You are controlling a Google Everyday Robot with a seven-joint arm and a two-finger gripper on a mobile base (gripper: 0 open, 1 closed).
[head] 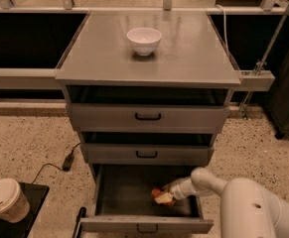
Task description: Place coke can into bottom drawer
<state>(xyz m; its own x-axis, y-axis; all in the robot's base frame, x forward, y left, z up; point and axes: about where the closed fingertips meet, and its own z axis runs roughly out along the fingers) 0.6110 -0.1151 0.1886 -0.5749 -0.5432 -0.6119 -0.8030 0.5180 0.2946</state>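
The bottom drawer (126, 192) of the grey cabinet is pulled open, and its flat front with a small black handle (146, 227) faces me. The red-orange coke can (160, 196) is low inside the drawer, right of centre. My gripper (172, 192) reaches into the drawer from the right and sits right against the can. My white arm (208, 181) runs back to the lower right. The part of the can under the gripper is hidden.
The two shallower drawers (148, 116) above are partly open. A white bowl (144, 40) stands on the cabinet top. A paper cup with a lid (4, 200) sits on a black tray at the lower left. A black cable and adapter (68, 161) lie on the speckled floor.
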